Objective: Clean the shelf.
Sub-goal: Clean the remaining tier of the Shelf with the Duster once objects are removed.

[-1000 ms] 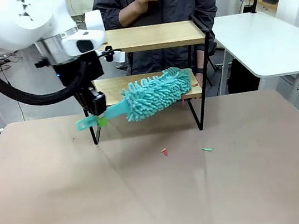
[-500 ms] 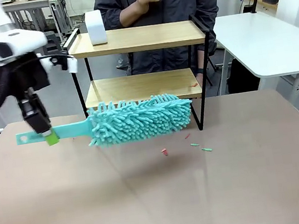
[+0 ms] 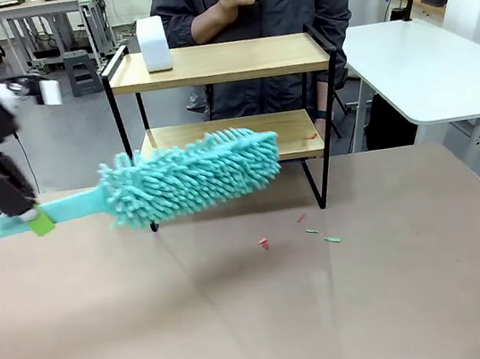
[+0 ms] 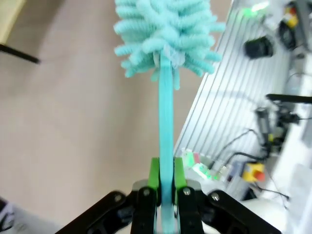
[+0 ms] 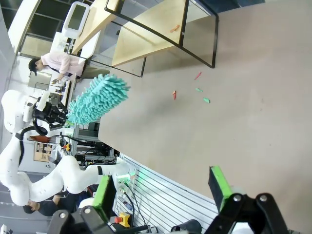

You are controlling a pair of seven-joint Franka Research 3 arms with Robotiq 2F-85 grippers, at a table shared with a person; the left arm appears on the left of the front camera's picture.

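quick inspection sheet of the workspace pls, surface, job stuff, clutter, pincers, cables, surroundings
surface: tan table, no spills seen
job's things: shelf at the far side; teal duster held in the air, apart from the shelf
clutter: small red and green scraps on the table in front of the shelf; red scrap on the lower board; white object on the upper board
grippers: left pincer shut on the duster's handle; right pincer open, holding nothing
cables: wires by the robot base, off the table
surroundings: person behind the shelf; white table to the right
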